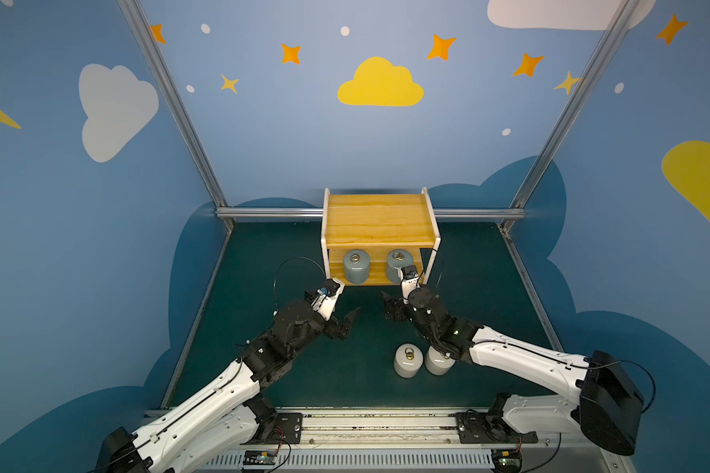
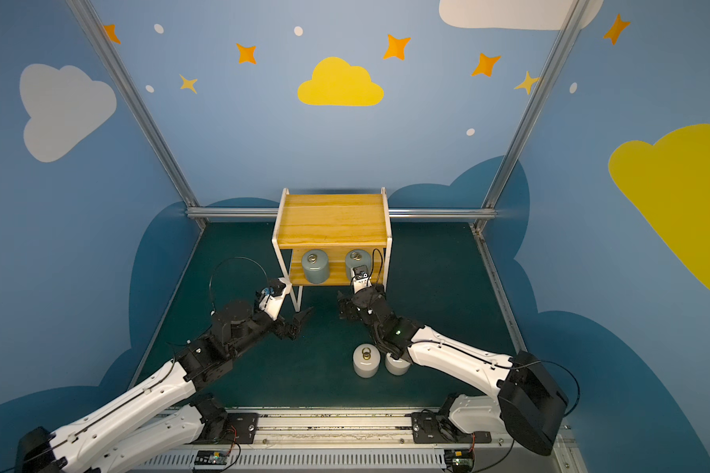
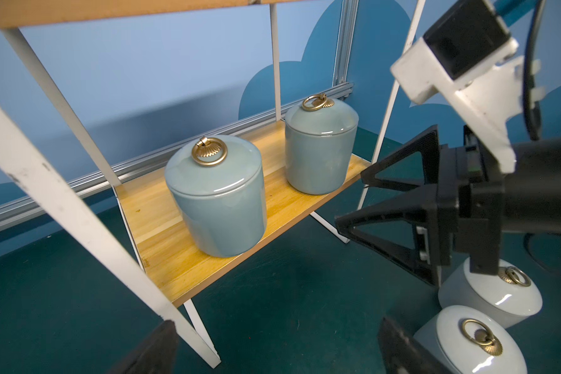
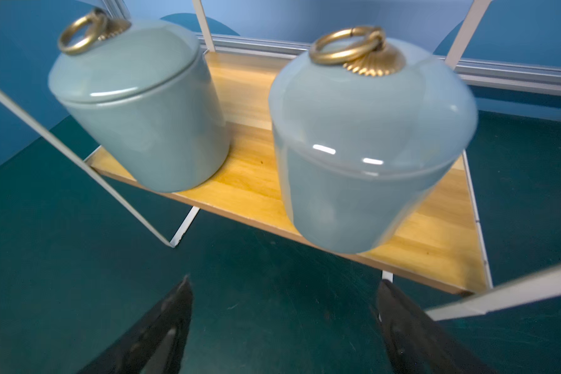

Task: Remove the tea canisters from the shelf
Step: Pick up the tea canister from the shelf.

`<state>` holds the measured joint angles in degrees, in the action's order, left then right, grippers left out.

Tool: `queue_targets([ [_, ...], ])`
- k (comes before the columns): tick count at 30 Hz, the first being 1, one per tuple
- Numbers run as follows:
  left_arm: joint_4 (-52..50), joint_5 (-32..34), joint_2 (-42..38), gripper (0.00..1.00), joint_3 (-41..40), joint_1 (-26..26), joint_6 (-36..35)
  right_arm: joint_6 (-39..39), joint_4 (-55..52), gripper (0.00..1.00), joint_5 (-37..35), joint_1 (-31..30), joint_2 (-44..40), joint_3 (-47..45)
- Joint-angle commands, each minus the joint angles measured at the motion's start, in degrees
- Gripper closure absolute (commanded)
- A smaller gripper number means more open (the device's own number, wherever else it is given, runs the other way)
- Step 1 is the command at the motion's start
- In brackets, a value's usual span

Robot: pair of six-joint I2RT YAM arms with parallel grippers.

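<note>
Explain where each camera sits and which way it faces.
Top views: high behind the robot, looking down toward the shelf; left arm with left gripper, right arm with right gripper.
Left wrist: on the left arm, facing the shelf's lower board; left gripper's open jaws, plus right gripper.
Right wrist: on the right arm, close to that board; right gripper's open jaws.
Shared: both wrist views show two grey-blue canisters.

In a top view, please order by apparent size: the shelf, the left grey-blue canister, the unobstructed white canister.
Largest: shelf. Then white canister and grey-blue canister look alike; the white sits nearer the camera, so unranked.
</note>
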<state>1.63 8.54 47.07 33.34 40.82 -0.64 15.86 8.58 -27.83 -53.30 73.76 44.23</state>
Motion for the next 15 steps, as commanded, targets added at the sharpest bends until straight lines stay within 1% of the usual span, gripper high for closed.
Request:
queue_targets([
  [1,-1.2,-0.5,-1.2,0.02,-0.5,-0.6,-0.3,-1.6,5.3,0.09,-1.5,0.6,1.0,1.4],
  [8,-1.2,-1.0,-2.0,0.02,-1.0,-0.9,-0.4,-2.9,10.0,0.09,-2.0,1.3,2.7,0.5],
  [15,-1.0,-1.6,-2.1,0.02,-1.3,-1.0,-0.6,-3.1,11.8,0.09,-2.1,1.9,5.2,0.8],
])
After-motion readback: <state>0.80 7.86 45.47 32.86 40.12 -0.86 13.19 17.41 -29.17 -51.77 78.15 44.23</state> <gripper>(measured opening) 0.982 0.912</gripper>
